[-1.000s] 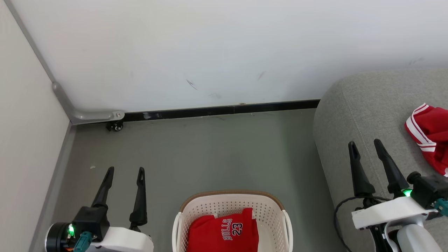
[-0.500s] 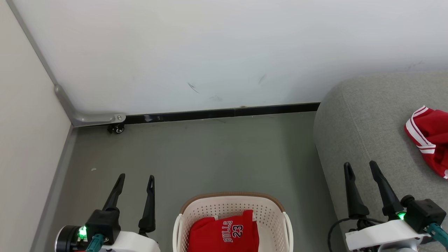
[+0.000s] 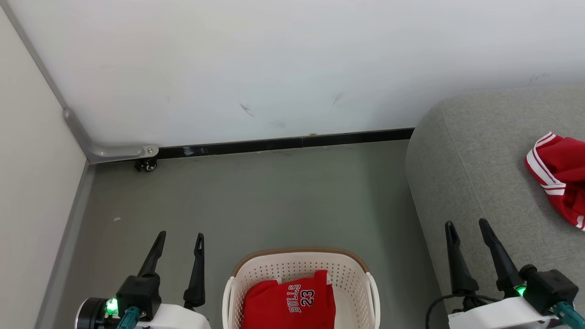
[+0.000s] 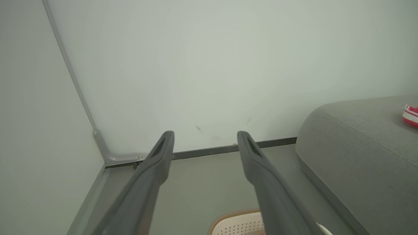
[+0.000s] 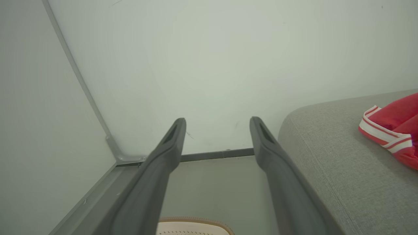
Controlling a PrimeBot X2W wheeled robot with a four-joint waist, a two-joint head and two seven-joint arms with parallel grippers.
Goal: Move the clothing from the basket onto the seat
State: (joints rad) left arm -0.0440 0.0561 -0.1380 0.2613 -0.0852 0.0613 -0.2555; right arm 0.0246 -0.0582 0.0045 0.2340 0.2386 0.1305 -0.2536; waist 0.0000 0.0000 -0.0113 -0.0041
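Red jersey (image 3: 289,304) lies in the basket (image 3: 299,261), about centre, its near part cut off by the frame edge. Dark lettering w/ pale outline reads "BULLS" and, beside it, "23". Text is turned on its side: runs near-to-far, leaning a bit right, letter tops toward the left, "BULLS" left of "23". Jersey's full length can't be judged.

Basket sits on the grey floor (image 3: 274,196), rounded brown-rimmed end pointing far, toward the wall (image 3: 274,59). Long axis looks near-to-far, but only the far part shows.

2nd piece, the striped garment (image 3: 560,173), lies crumpled on the sofa (image 3: 480,173) at far right, white stripes along its left edge. No writing legible on it. Well apart from basket.

L gripper (image 3: 180,236): left of basket, over floor, fingers spread, empty, pointing far. R gripper (image 3: 466,223): right of basket, over sofa's near-left edge, likewise spread and empty.

Black baseboard (image 3: 283,142) runs along the wall, w/ a small caster (image 3: 146,165) at the far-left corner.
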